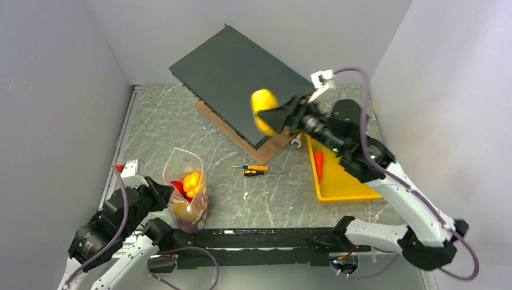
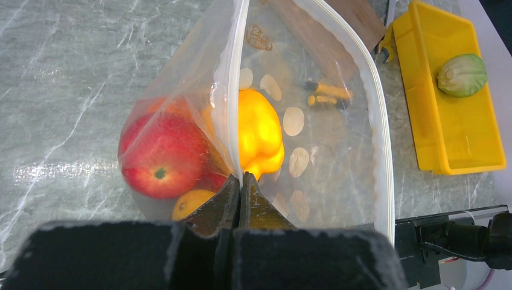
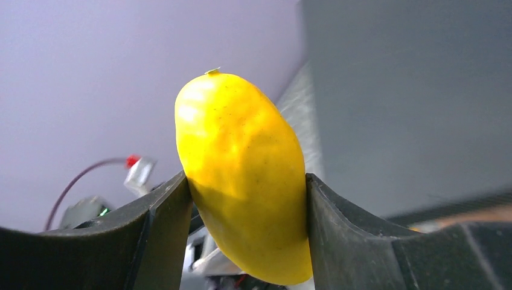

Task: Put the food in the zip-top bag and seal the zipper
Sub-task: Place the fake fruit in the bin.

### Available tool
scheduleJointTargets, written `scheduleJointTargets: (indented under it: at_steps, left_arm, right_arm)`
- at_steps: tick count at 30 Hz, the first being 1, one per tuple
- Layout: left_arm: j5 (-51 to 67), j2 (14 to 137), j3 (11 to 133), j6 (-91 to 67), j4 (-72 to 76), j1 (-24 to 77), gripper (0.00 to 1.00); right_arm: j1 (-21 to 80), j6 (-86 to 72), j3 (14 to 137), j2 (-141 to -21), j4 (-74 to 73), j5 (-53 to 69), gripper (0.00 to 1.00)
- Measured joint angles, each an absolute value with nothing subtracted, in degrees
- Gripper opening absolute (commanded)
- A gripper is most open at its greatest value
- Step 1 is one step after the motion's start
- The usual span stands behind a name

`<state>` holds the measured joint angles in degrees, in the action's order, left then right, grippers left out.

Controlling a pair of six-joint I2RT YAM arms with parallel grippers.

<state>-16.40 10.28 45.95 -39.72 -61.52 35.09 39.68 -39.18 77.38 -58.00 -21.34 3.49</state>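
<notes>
Grey marbled tabletop (image 1: pixel 158 118) between pale walls (image 1: pixel 54 90); left fingers (image 2: pixel 218 205) tight on zip-top bag (image 2: pixel 193 72), right fingers (image 3: pixel 163 220) around yellow fruit (image 3: pixel 244 175).

The right wrist view's bottom edge just clears your glossy yellow toy fruit (image 3: pixel 244 181); the left gripper (image 2: pixel 240 177) hides part of a small orange toy piece (image 2: pixel 188 204).

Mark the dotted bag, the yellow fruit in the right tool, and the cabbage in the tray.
dotted bag (image 1: pixel 183 162), top external view, clear upper wall.
yellow fruit (image 3: pixel 241 175), right wrist view, middle of its skin.
cabbage (image 2: pixel 462 75), left wrist view, centre of its top.
</notes>
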Motion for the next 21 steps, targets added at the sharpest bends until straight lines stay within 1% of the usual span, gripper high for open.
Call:
scheduleJointTargets:
  at_steps: [3, 6, 9, 14, 18, 21]
  left_arm:
    - [-16.45, 10.26, 45.95, -39.83, -61.54, 35.09, 0.00]
    - [-16.49, 10.07, 45.95, -39.88, -61.54, 35.09, 0.00]
    - [-16.60, 9.74, 45.95, -39.88, -61.54, 35.09, 0.00]
    - [-16.60, 9.67, 45.95, -39.88, -61.56, 35.09, 0.00]
    - [-16.60, 9.17, 45.95, -39.88, -61.56, 35.09, 0.00]
    - [-16.60, 8.64, 45.95, -39.88, -61.56, 35.09, 0.00]
  right_arm:
    - [53.25, -37.12, 83.18, -64.49, -20.62, -1.50, 0.00]
    - [64.40, -34.87, 87.48, -71.72, -20.53, -6.22, 0.00]
    - [71.53, -33.36, 90.50, -78.65, -20.78, -9.37, 0.00]
    - [79.20, -31.31, 96.29, -89.60, -23.94, -15.42, 0.00]
    - [81.82, -30.98, 100.05, -95.02, -27.14, -19.03, 0.00]
    - [82.24, -31.03, 102.54, -98.06, -29.63, -21.43, 0.08]
